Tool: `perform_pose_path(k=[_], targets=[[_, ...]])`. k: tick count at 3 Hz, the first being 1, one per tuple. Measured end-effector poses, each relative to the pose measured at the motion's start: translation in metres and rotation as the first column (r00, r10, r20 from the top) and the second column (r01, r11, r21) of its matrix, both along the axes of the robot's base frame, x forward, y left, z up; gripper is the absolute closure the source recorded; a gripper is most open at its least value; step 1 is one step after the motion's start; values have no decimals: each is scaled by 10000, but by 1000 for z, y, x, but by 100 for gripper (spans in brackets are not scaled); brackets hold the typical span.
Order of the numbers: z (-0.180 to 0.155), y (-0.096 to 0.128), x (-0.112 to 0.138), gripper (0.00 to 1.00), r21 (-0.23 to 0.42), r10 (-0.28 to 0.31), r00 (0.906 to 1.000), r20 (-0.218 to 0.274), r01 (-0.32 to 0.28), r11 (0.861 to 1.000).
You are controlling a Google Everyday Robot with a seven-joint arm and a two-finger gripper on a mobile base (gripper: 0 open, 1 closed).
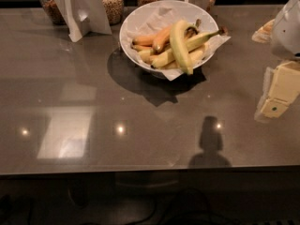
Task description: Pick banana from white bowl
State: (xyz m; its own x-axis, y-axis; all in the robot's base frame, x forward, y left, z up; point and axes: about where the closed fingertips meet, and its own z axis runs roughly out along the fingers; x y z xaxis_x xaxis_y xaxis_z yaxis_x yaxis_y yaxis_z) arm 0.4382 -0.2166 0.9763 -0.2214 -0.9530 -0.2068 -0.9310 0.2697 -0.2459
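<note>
The white bowl (136,20), lined with crumpled white paper, stands at the back middle of the grey table. The banana (179,45), pale greenish-yellow, thick and curved, lies on top of the pile in the bowl, running from the back toward the front rim. Smaller orange-tinted bananas (154,39) lie to its left, and a long slim yellow banana (201,39) with a dark stem lies under it. My gripper (274,102) hangs at the right edge of the view, well to the right of the bowl and nearer the front, above the table and holding nothing.
Glass jars of grain (111,3) stand along the back edge behind the bowl. A folded white card stand (82,8) stands left of the bowl. The pale thing at the right, by my white arm (290,25), is my gripper's other finger. The table's front edge (140,171) runs across the bottom.
</note>
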Motion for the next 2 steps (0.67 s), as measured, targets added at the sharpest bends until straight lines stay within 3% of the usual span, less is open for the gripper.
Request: perform_pose_path(k=[2], targets=[[-2,6,10,0,236,-82,9998,156,79,9997]])
